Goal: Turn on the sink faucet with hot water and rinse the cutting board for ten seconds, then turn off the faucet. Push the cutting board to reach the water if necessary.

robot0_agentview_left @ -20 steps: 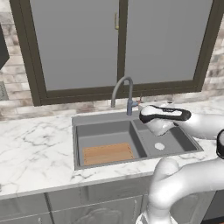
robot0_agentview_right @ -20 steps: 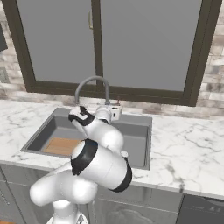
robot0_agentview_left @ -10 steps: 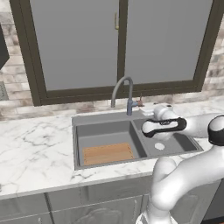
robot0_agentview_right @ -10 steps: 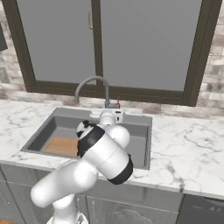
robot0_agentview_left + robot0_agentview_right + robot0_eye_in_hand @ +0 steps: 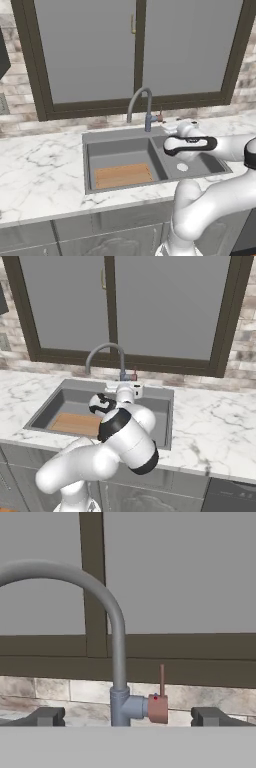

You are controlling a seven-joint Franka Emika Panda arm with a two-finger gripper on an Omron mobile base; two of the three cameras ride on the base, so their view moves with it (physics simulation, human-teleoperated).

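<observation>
A white marble counter (image 5: pixel 40 175) runs under a wide dark-framed window (image 5: pixel 135 50), with a strip of pale brick (image 5: pixel 70 125) between them. Grey cabinet fronts (image 5: pixel 75 235) sit below the counter's front edge. The sink (image 5: pixel 120 136) is let into the counter just in front of the window, its larger basin on the left in the left base view and the smaller basin, with a round white drain (image 5: pixel 182 168), on the right.

The arm rises from in front of the counter, bends over its front edge and reaches level across the smaller basin toward the back rim. The gripper (image 5: pixel 127 717) points horizontally at the window, hovering above the sink's back edge. Its two dark fingertips (image 5: pixel 47 716) stand spread wide apart and hold nothing.

The sink faucet (image 5: pixel 116 662) stands at the back rim of the sink, at the divide between the basins, its gooseneck arching over toward the larger basin. In the hand view its bluish-grey base sits between the two fingertips and beyond them, apart from both. The reddish side lever (image 5: pixel 158 704) juts from the base with its thin stem upright, nearer the right-hand fingertip in that view and not touched.

The cutting board (image 5: pixel 123 175) lies flat on the floor of the larger basin, against its front wall, well apart from the gripper.
</observation>
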